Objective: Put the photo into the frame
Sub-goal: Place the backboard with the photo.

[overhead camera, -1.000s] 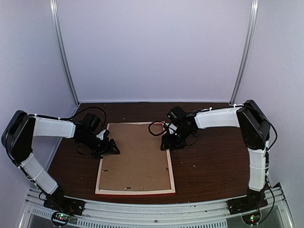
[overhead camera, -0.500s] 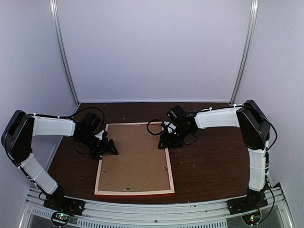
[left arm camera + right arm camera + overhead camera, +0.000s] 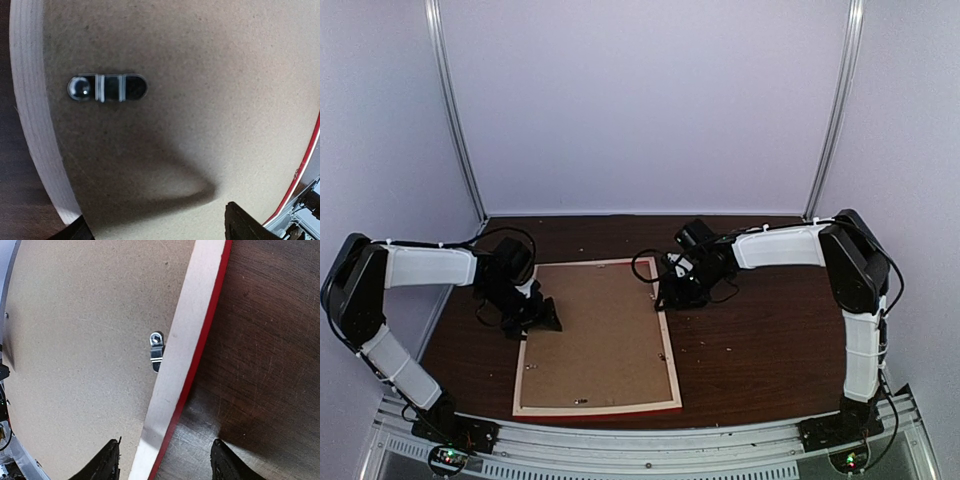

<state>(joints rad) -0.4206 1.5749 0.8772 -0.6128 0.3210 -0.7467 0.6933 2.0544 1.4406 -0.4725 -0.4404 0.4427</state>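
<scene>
Dark wood table [image 3: 760,350] under everything. Your left gripper [image 3: 160,230] has its fingers spread wide over the backing board [image 3: 200,100], with a turn clip [image 3: 107,88] just ahead. Your right gripper [image 3: 165,462] is also spread, straddling the right rail of the frame [image 3: 170,390]; contact looks unclear from the wrist view. Frame lies flat, back up, between both arms.

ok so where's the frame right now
In the top view the frame lies back-up on the table, left of centre, between the left pincer by its left rail and the right pincer by its right rail.
</scene>
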